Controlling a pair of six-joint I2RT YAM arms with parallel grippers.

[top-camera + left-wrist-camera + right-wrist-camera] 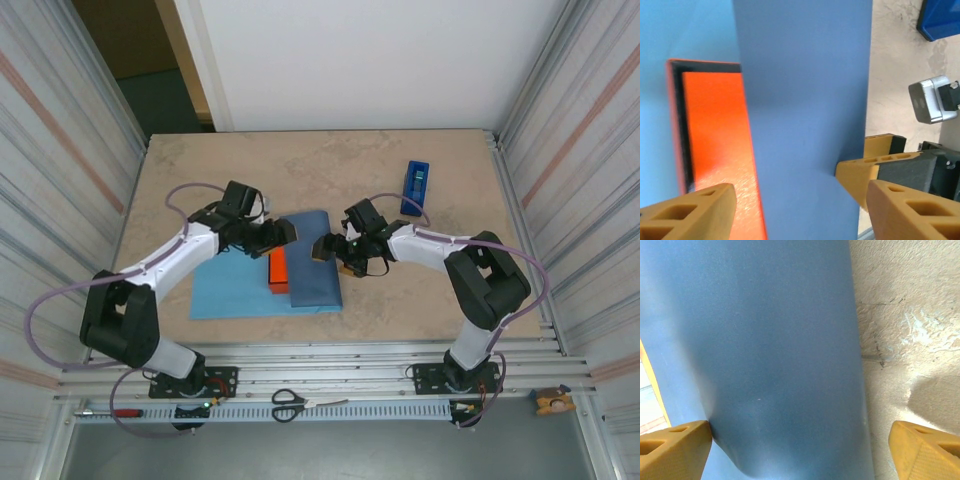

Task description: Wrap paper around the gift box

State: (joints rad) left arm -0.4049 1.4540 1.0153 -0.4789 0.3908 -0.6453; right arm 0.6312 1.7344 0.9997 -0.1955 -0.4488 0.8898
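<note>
The paper (235, 285) lies on the table, light blue on its left part. Its darker flap (312, 262) is folded over the orange gift box (278, 270), leaving a strip of the box's left side showing. My left gripper (288, 232) hovers over the left edge of the flap, open; in its wrist view the box (715, 140) and flap (805, 100) lie between the wide jaws (800, 200). My right gripper (325, 248) is open at the flap's right side. One of its fingers (675, 450) presses a dent into the paper (765, 340).
A small blue tape dispenser (415, 187) stands at the back right of the table. Scissors (290, 404) and a red-handled screwdriver (125, 412) lie on the rail in front of the arm bases. Corrugated walls close both sides.
</note>
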